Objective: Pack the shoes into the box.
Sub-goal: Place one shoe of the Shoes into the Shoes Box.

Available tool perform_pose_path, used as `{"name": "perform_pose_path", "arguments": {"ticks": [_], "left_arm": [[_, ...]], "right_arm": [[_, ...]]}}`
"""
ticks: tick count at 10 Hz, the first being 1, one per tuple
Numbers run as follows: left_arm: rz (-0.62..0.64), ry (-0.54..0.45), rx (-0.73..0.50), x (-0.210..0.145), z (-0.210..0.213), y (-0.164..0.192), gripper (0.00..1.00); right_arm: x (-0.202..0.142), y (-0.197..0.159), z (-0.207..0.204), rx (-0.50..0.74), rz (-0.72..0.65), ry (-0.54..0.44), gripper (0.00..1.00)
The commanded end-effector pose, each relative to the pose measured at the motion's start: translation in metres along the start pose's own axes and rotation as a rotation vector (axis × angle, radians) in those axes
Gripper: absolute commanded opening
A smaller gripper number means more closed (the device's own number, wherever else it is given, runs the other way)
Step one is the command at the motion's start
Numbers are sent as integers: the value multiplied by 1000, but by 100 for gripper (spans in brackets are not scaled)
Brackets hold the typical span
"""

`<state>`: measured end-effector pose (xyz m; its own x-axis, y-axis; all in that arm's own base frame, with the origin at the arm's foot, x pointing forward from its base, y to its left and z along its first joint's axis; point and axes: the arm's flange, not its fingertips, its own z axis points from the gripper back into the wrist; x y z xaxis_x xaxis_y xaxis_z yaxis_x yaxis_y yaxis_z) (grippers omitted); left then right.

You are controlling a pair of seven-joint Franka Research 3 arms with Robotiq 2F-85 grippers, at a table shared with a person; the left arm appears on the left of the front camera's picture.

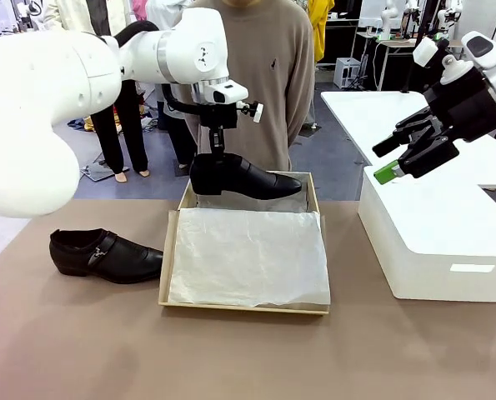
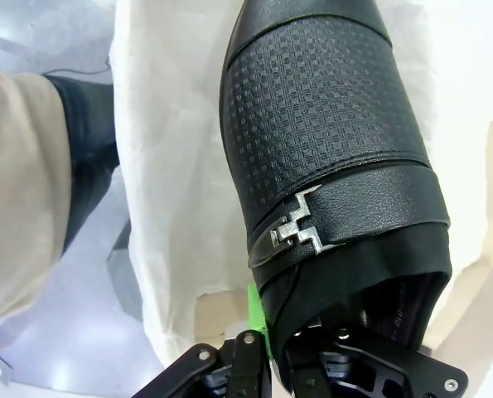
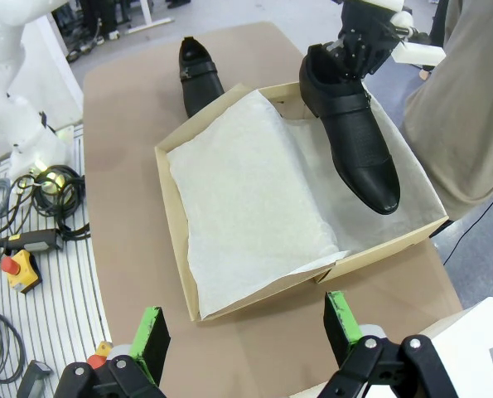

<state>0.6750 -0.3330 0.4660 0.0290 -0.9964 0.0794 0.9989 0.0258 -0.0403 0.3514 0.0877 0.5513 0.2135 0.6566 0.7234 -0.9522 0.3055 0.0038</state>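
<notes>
Well, black buckled shoe (image 2: 329, 149), seemingly pointed

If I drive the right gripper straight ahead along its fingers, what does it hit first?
The right gripper, jaws open, would most likely meet the white tissue paper lining the box first, near its middle; depth is hard to judge.

The front camera looked across the counter (image 1: 81, 350), the left wrist's sat close over a shoe (image 2: 329, 149), and the right wrist's overlooked that shoe and the box (image 3: 387, 251) from farther.

robotics lab: emergency-stop button (image 3: 19, 271) and cables (image 3: 51, 184) on floor (image 3: 60, 332).
</notes>
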Motion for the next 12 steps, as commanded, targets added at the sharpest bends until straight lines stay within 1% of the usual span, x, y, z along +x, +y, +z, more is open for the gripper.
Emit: {"name": "perform_pose_path", "arguments": {"ticks": [1, 8, 12], "left_arm": [[34, 40, 23, 10, 7, 18, 0], [13, 52, -29, 19, -32, 33, 0], [4, 68, -52, 19, -43, 37, 0]], "right_arm": [[1, -2, -2, 11, 22, -32, 100], [1, -2, -2, 11, 22, -32, 100], [1, -2, -2, 11, 22, -32, 100]]}}
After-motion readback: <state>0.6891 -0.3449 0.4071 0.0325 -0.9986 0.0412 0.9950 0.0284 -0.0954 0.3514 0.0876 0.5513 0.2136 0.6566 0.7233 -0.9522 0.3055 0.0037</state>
